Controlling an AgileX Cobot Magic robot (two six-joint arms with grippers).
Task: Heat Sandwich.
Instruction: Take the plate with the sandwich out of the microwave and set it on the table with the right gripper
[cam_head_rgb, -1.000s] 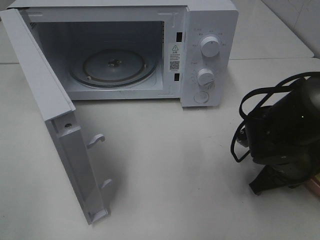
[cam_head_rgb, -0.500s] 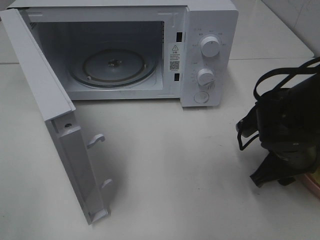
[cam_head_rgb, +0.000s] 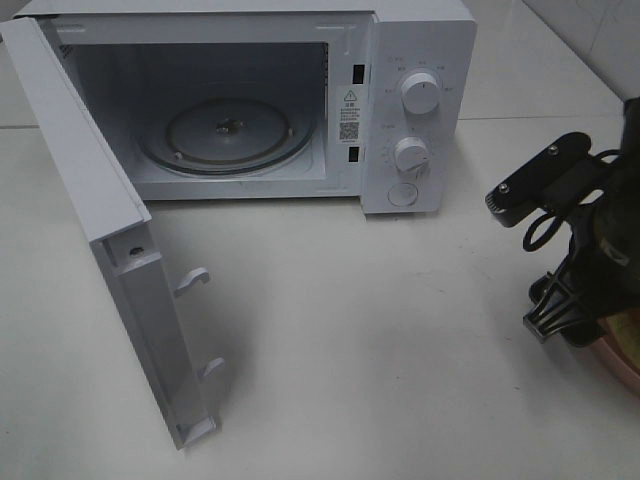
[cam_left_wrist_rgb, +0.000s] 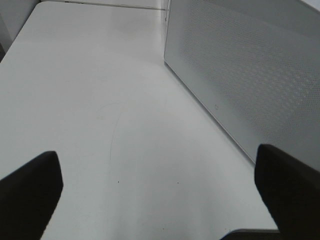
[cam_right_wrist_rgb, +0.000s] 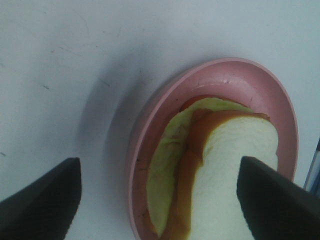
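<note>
Now the right end effector (cam_right_wrist_rgb: 160, 195) has spread wide above the sandwich (cam_right_wrist_rgb: 220, 175)

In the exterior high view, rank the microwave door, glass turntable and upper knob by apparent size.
1. microwave door, though it swings toward the camera, so nearness inflates it.
2. glass turntable
3. upper knob

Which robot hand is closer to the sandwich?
The right gripper. It hangs open just above the sandwich on the pink plate. The left gripper is by the microwave's side, with no sandwich in its view.
</note>
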